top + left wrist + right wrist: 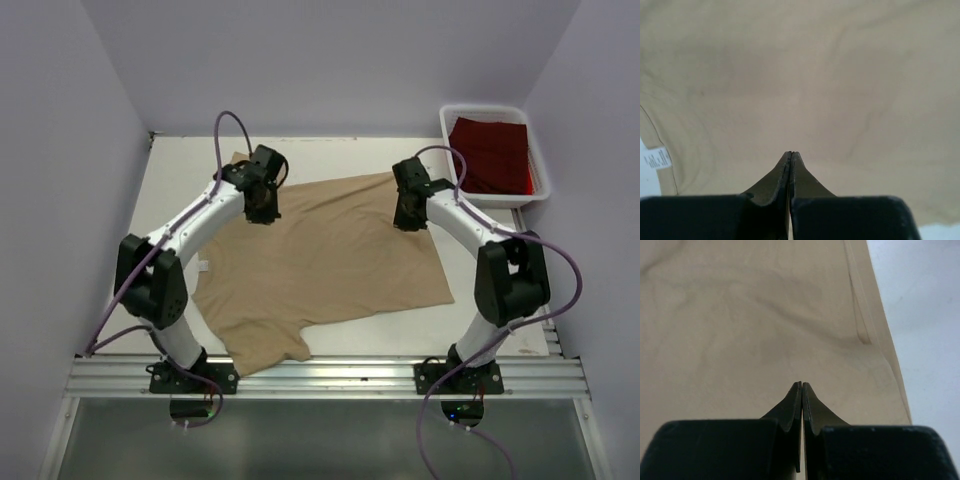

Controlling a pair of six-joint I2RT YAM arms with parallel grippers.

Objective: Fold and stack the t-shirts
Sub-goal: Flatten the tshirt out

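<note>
Tan shirt (330, 255) lies spread and rumpled on the white worktop (180, 180) between the arms; red shirt (495, 150) sits in the bin (483, 108), far right corner. Left fingers (791, 154) and right fingers (801, 385) both pressed together low over the tan cloth, any pinch unclear. Neck label (657, 159) partly cut off; pale walls (330, 60) around.

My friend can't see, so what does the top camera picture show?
A tan t-shirt lies spread out, unfolded, on a white table. The left gripper and right gripper hang over its far part. A dark red t-shirt sits in a white bin, far right.
</note>
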